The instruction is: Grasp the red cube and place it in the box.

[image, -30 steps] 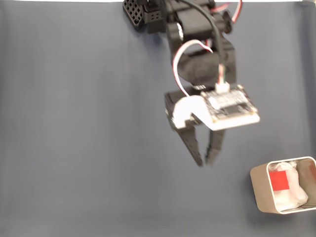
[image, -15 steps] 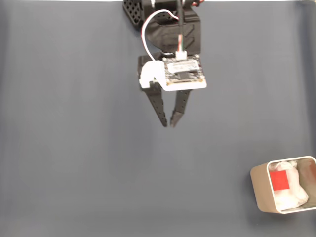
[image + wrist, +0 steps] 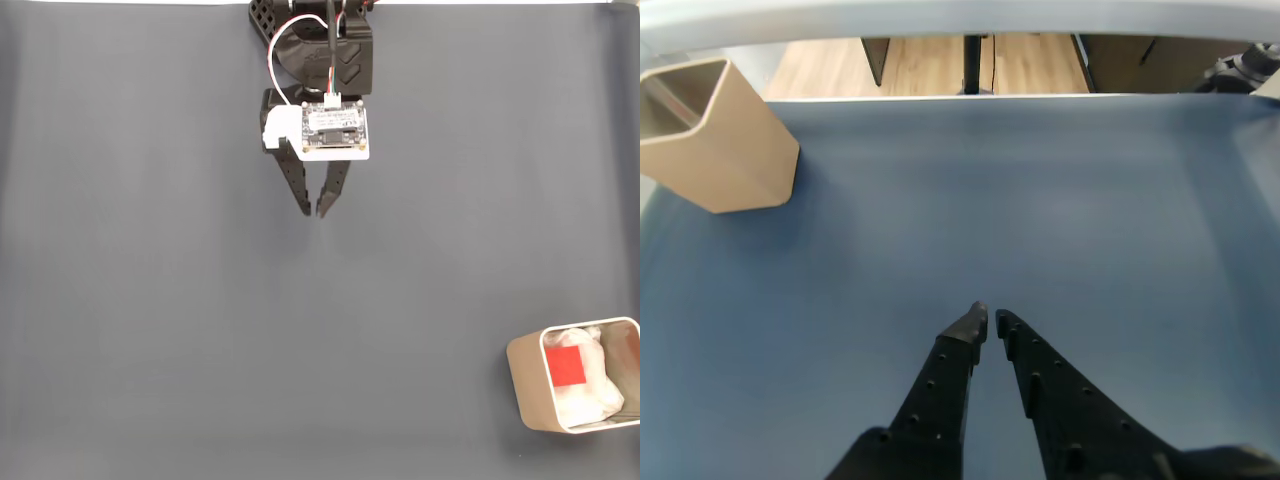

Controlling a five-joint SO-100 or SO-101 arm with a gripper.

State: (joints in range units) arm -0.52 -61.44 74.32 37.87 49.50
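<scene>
Gripper (image 3: 312, 212): top centre of fixed view, fingertips nearly together, holding nothing | cube (image 3: 567, 366): inside box (image 3: 527, 385), lower right of fixed view, on white lining | wrist view: box (image 3: 730, 150) upper left, well apart from gripper (image 3: 990, 322)

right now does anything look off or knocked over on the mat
Nothing stands out. The small bright red cube lies inside the beige rounded box, on its crumpled white lining; the box stands upright on the dark grey mat. The black gripper hangs apart from it, holding nothing.
</scene>
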